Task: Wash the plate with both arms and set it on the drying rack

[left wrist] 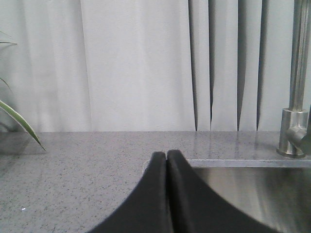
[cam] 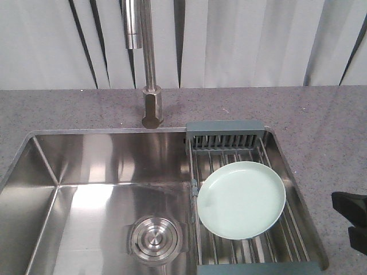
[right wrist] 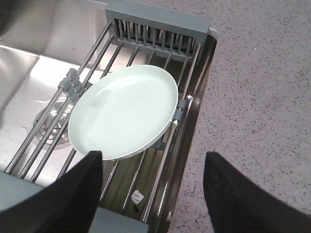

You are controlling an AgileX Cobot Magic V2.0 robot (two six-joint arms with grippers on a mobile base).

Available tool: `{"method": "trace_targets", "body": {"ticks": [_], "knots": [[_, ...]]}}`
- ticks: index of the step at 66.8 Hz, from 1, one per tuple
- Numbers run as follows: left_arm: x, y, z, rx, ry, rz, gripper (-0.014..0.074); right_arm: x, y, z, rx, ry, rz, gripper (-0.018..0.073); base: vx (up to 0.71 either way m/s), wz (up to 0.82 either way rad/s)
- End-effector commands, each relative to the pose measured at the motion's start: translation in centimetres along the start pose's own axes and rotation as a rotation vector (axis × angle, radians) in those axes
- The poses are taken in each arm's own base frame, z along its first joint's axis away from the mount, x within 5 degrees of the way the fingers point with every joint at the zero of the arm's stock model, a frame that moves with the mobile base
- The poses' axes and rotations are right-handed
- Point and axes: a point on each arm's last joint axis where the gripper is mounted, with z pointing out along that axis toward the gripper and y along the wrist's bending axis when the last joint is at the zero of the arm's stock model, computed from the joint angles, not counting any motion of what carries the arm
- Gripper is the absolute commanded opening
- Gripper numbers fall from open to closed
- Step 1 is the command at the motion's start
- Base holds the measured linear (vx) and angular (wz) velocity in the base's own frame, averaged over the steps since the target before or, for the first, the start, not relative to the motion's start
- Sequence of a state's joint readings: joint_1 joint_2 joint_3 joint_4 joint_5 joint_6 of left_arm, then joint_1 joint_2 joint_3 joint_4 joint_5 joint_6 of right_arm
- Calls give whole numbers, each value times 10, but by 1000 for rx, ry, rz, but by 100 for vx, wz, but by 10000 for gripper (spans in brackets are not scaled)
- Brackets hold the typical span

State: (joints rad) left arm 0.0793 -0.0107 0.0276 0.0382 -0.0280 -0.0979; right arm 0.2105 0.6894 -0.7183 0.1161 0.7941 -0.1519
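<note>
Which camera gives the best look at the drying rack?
The exterior front-facing view: it shows the whole drying rack across the sink, both grey ends visible, the plate lying on it. The right wrist view shows the rack closer but its near end is cropped by the right claw. The left wrist view misses it.

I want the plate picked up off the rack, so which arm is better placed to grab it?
Right. Its open claw hovers just by the plate on the drying rack; the left claw is shut, over the counter.

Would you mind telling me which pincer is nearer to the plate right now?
The right. The right pincer hangs open over the countertop, to the right of the plate on the drying rack. The left pincer sits shut over the countertop, with no plate in its view.
</note>
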Motion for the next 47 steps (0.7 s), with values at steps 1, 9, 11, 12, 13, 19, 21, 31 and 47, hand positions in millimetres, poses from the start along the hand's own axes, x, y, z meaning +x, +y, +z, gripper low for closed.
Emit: {"method": "trace_targets", "body": {"ticks": [1,9,11,12,13,19,21,31,47], "knots": [[-14,-1,-3,13,-90,-11,-6,-11,-1,-5,14,-80,-4,435,0,0],[-12,-1,-2,11,-69,-10,-6,-11,-1,-5,14,-80,-4,435,0,0],[-12,-1,-2,10,-66,-10,-6,-11,-1,-5,14,-80,-4,435,0,0],[-12,-1,-2,11,-65,-10,-6,-11,-1,-5,14,-80,-4,435,0,0],[-12,-1,-2,11,-64,-10,-6,-11,-1,-5,14,-80,-4,435,0,0],[-12,-1,-2,11,-63,-10,-6,-11,-1,-5,14,-80,-4,435,0,0],[-12,-1,-2,11,-63,-10,-6,-11,-1,-5,14,-80,-4,435,0,0],[-12,-2,-2,32,-62,-13,-6,-11,-1,-5,14,-80,-4,435,0,0],[-12,-3,-2,46,-58,-14,-6,-11,-1,-5,14,-80,-4,435,0,0]]}}
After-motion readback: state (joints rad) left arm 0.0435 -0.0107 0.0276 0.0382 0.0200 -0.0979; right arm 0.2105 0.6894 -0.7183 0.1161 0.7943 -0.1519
